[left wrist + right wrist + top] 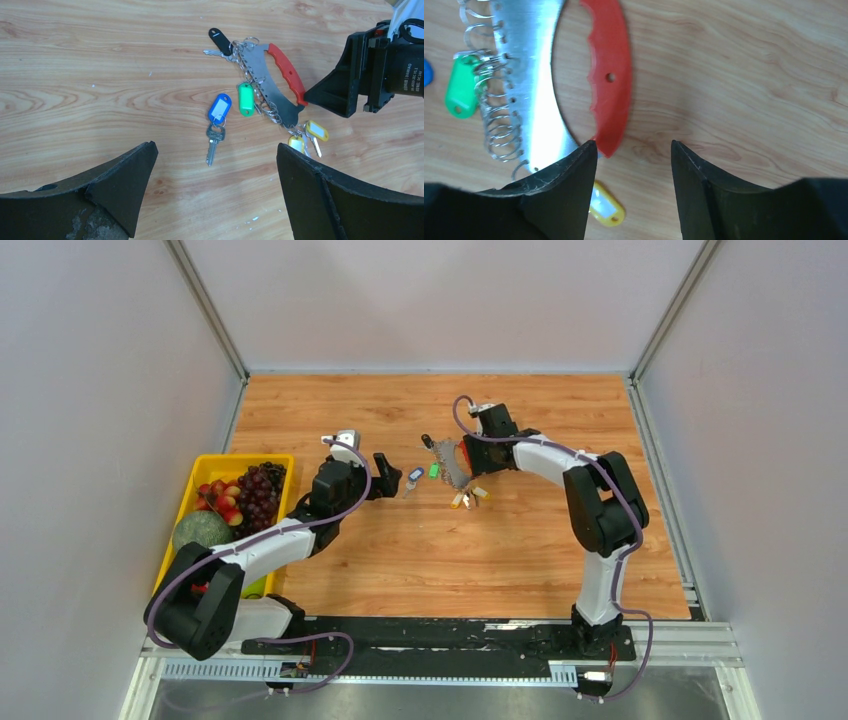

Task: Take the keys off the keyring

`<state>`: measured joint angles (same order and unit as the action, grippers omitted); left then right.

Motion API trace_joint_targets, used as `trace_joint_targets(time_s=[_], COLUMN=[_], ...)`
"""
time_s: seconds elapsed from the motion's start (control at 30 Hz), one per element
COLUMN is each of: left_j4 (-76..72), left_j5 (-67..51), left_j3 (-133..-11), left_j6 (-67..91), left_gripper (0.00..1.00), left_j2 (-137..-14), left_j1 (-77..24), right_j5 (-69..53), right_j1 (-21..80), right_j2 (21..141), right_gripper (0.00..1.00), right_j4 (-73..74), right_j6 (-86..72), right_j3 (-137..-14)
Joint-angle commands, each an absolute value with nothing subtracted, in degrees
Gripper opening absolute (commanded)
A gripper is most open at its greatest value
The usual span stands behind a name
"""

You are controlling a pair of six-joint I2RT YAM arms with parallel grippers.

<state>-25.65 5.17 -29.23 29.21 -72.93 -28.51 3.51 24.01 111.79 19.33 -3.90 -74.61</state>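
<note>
Your right gripper [633, 145] stands open at the keyring [529, 75] by its red handle [609, 75], probably to pin it down. Your left gripper [215, 146] spreads wide above the blue key [219, 107] (it lies apart from the ring, on the table [75, 75]).

A yellow crate [215, 462] sits at the left edge of the wooden desk [420, 560], against the grey side wall. It holds a bunch of dark grapes [262, 490], some small red fruits [220, 498] beside them, and a round green melon [202, 530] at the near end.
</note>
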Motion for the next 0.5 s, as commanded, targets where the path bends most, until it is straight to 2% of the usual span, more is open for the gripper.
trace_joint_targets(time_s=[0.0, 0.17, 0.47], left_j4=[-28.5, -28.8, -29.2], left_j5=[3.5, 3.4, 3.5], left_j3=[-29.7, -29.6, -28.9], left_j6=[29.0, 28.8, 28.7], left_gripper=[1.0, 1.0, 1.0], left_j2=[-72.4, -72.4, -71.5], left_j1=[-28.6, -28.6, -28.6], right_j5=[4.2, 4.0, 3.3], right_j1=[28.0, 32.9, 36.3], right_j2=[107.3, 107.2, 110.9], right_gripper=[0.59, 0.55, 0.41], right_j4=[19.6, 19.4, 21.5], right_j6=[-3.6, -2.9, -0.3], right_j3=[-75.1, -76.8, -80.5])
